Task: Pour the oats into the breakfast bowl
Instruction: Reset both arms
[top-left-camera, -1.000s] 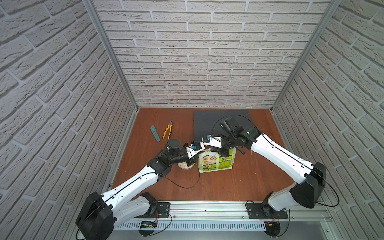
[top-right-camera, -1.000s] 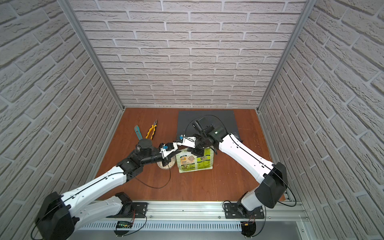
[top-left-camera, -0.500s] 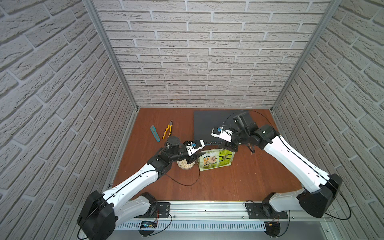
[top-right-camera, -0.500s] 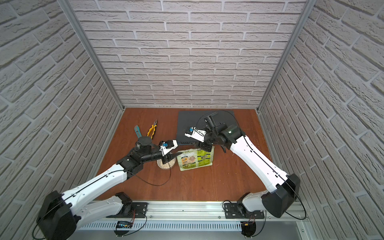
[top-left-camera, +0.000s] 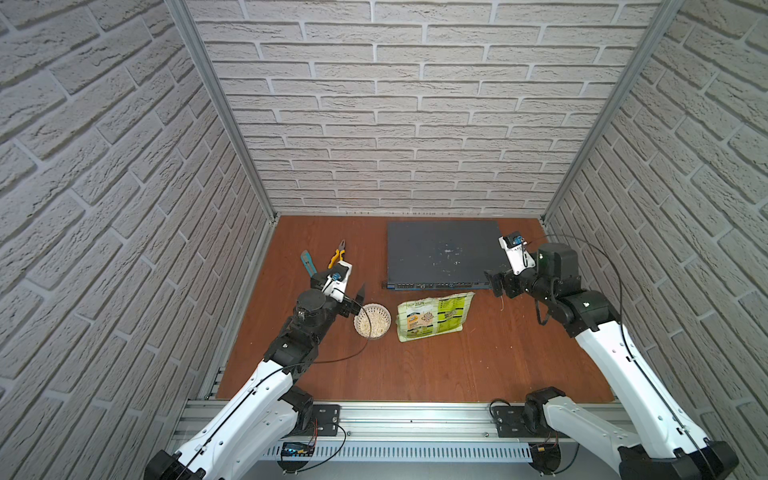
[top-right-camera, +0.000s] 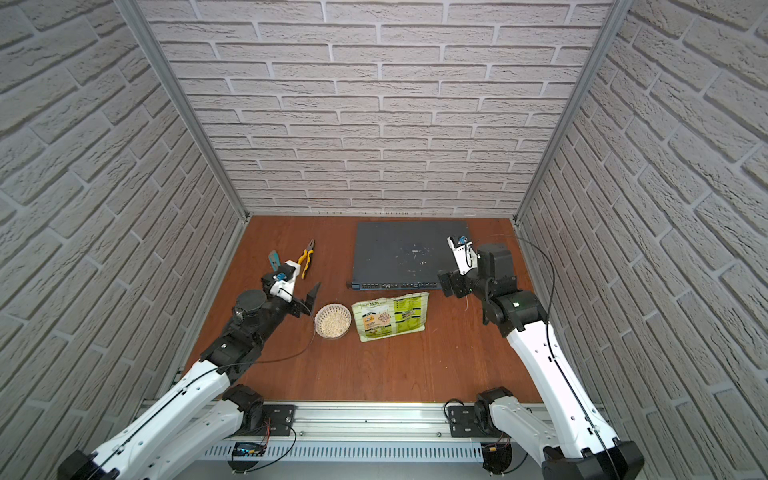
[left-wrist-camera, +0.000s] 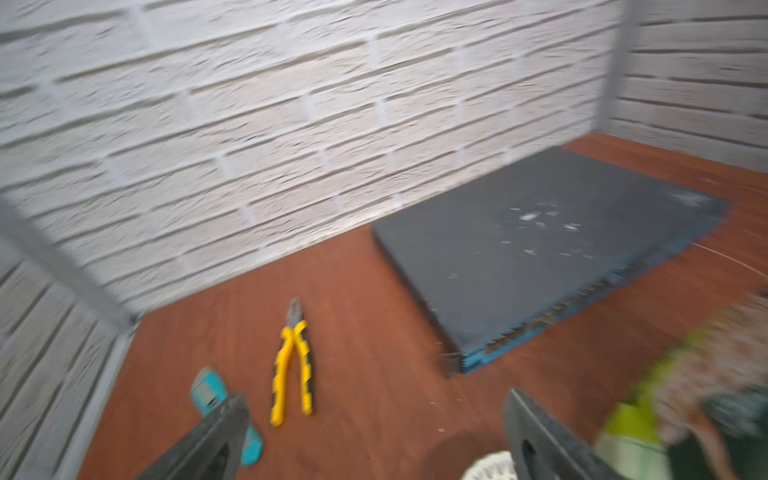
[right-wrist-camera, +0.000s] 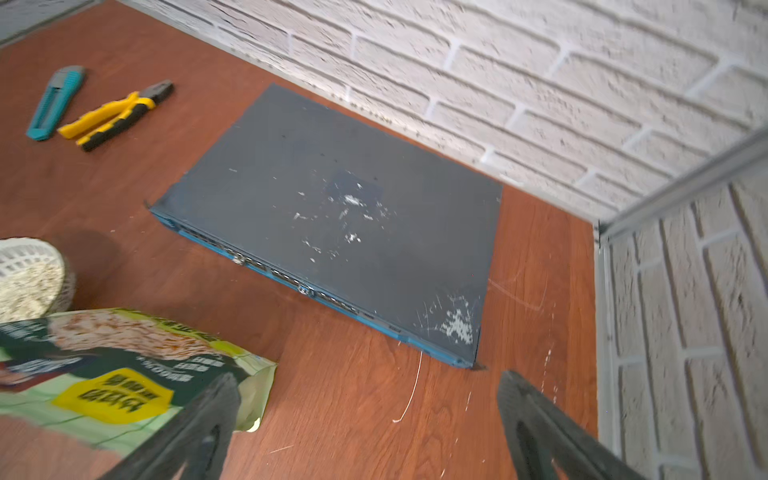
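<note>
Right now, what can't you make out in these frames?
- pouch: left wrist view, smeared by motion blur; print unreadable.
- bowl: right wrist view, cut off by the frame edge.
- blue knife: left wrist view, partly behind a finger of the left gripper.
- pouch print: both top views, too small to read.

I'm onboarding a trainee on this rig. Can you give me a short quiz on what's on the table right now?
1. True or false: the pouch stands upright beside the bowl.
2. Fill in: the bowl holds ___.
3. The left gripper and right gripper are: A both open; B both shut; C one open, one shut.
Key: 1 true; 2 oats; 3 A.
</note>
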